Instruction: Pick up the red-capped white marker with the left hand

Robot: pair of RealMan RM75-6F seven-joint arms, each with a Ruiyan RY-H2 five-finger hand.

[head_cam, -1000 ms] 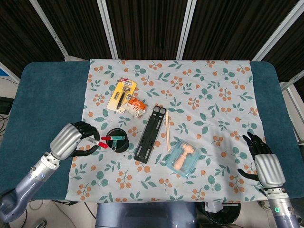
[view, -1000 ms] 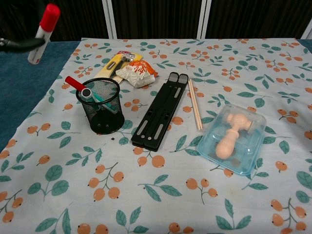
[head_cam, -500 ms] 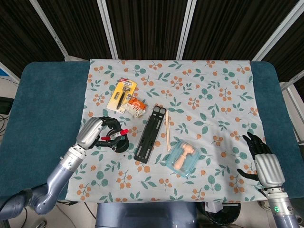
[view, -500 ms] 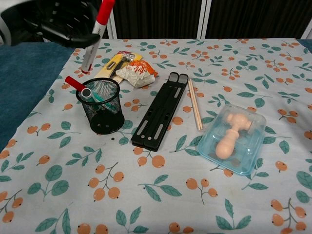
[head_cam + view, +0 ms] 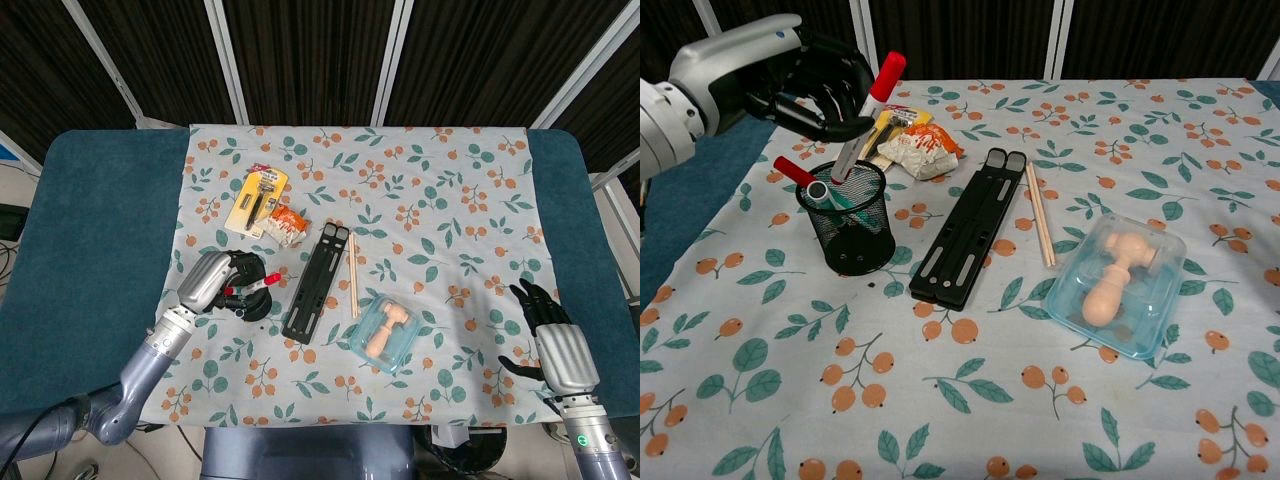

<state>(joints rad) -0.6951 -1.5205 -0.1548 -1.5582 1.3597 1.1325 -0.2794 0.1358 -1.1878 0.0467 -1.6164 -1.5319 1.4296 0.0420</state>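
Dark slatted panels stand behind a blue table (image 5: pixel 90 220) spread with a leaf-and-berry cloth (image 5: pixel 430 190). Over the black mesh cup (image 5: pixel 848 228), the left hand (image 5: pixel 790 75) has its fingers curled round the red-capped white marker (image 5: pixel 868 113), which tilts with its cap up and its lower end at the cup's rim. Other pens stand in the cup. Beside it lie a black folding stand (image 5: pixel 968 227), chopsticks (image 5: pixel 1039 213) and a clear box (image 5: pixel 1118 282). The right hand (image 5: pixel 555 340) hovers above the table near its right edge, fingers loosely spread, holding nothing.
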